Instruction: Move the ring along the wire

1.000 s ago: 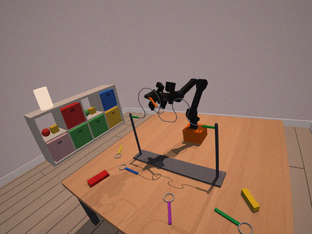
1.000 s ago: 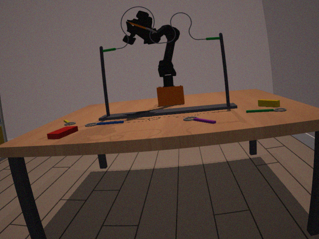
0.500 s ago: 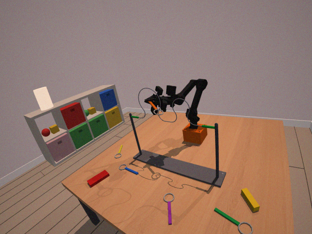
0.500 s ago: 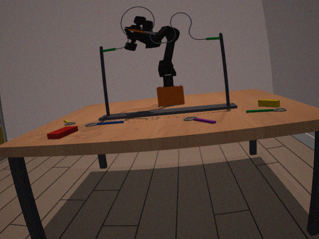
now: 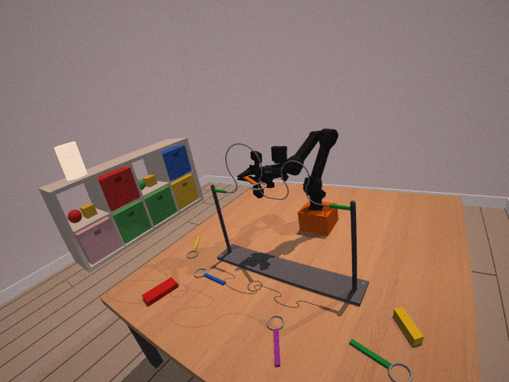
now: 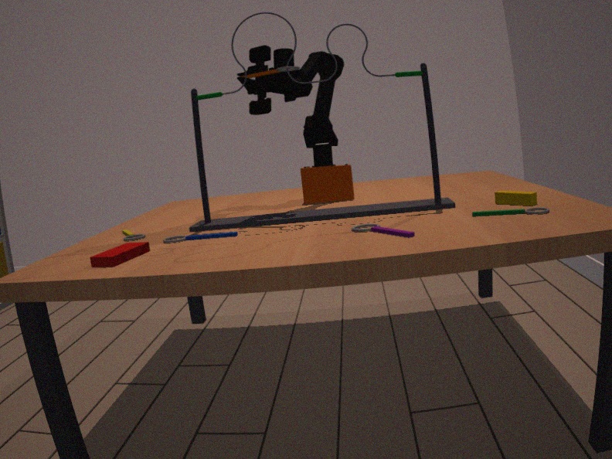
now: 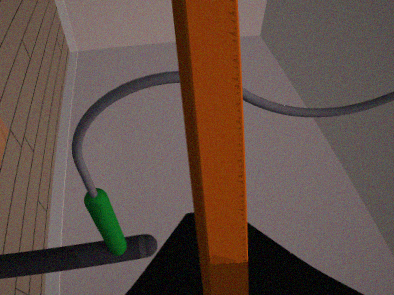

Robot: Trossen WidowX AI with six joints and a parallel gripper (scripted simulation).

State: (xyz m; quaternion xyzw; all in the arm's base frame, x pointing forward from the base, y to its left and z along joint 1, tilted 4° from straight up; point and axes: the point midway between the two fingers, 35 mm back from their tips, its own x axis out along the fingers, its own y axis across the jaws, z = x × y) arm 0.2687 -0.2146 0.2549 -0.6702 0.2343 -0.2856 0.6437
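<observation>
My gripper [image 5: 240, 177] [image 6: 242, 76] [image 7: 208, 223] is shut on the orange handle [image 5: 249, 179] [image 6: 263, 73] [image 7: 215, 129]. The grey ring [image 5: 258, 189] [image 6: 293, 68] lies nearly flat and appears to be around the thin grey wire [image 5: 225, 157] [image 6: 232, 42] [image 7: 320, 112], low on the right side of the big left loop. Contact cannot be told; the ring is hidden in the wrist view. The left green part [image 5: 220, 191] [image 6: 209, 95] joins the left post [image 5: 220, 218] [image 6: 200, 158]. The right green part [image 5: 339, 206] [image 6: 408, 74] joins the right post [image 5: 353, 246] [image 6: 431, 137].
Both posts stand on a dark base [image 5: 297, 271]. A second, smaller wire loop rises right of the ring. Red [image 5: 160, 291] and yellow blocks [image 5: 407, 326] and several loose rings with coloured handles lie on the table [image 5: 407, 250]. The arm's orange pedestal [image 5: 313, 222] stands behind.
</observation>
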